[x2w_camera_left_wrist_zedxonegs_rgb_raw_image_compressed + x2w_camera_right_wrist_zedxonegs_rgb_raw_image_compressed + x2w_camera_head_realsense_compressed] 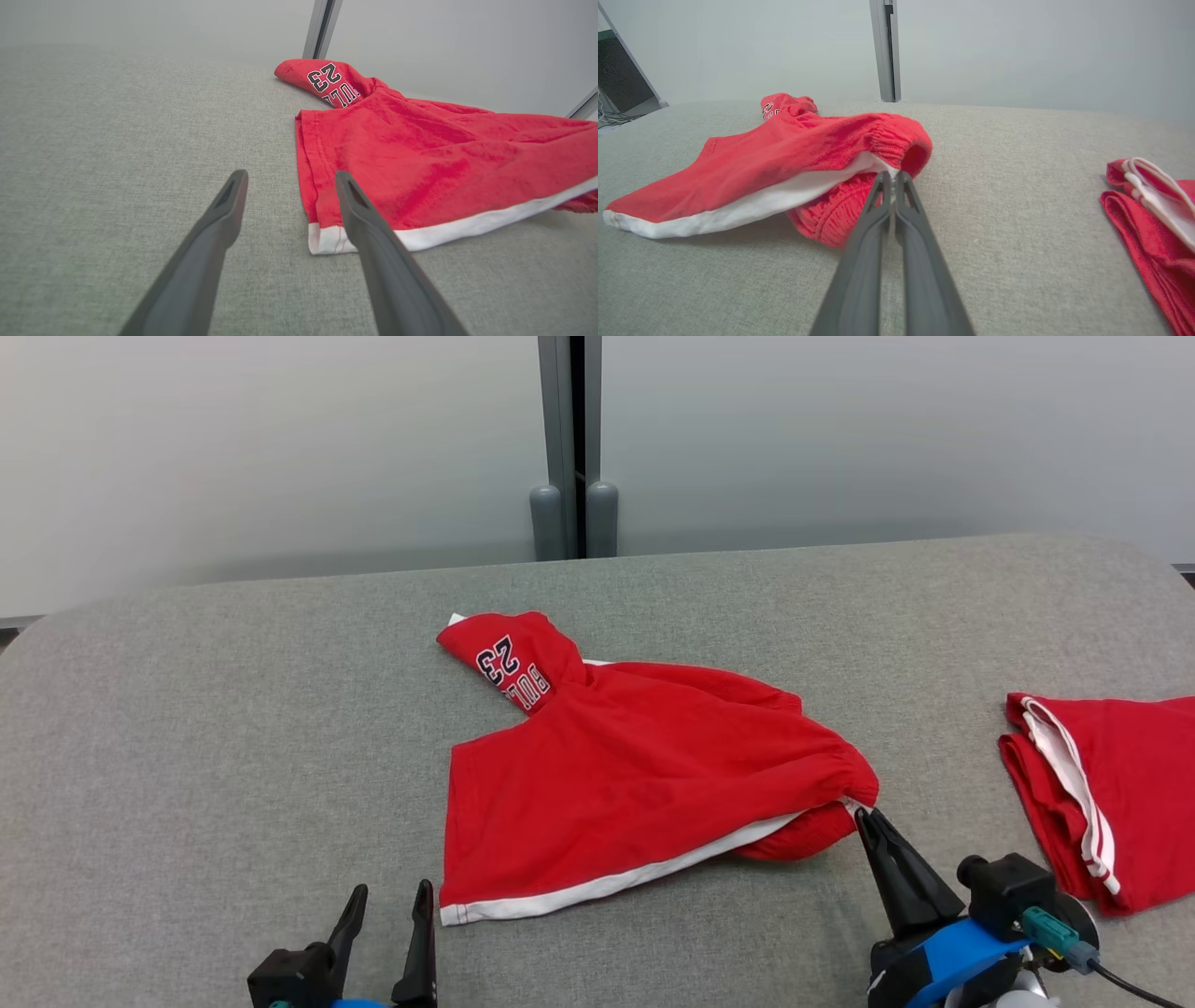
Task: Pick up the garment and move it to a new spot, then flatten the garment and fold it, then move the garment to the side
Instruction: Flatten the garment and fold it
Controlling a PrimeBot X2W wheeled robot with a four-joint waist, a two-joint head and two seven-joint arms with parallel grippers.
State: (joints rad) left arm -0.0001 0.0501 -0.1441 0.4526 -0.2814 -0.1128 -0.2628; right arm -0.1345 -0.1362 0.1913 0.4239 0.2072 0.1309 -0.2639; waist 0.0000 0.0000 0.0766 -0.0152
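Plain lab-like room: frosted pale wall panels (pixel 280 448), a grey metal post (pixel 569 429) between them, grey fabric-covered tabletop (pixel 187 709).

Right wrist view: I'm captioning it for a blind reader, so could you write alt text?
The right hand, its two dark fingers shut together, pinches the white-trimmed edge of crumpled red shorts lying on a grey cloth surface. A second red garment with white stripes lies apart at the right edge.
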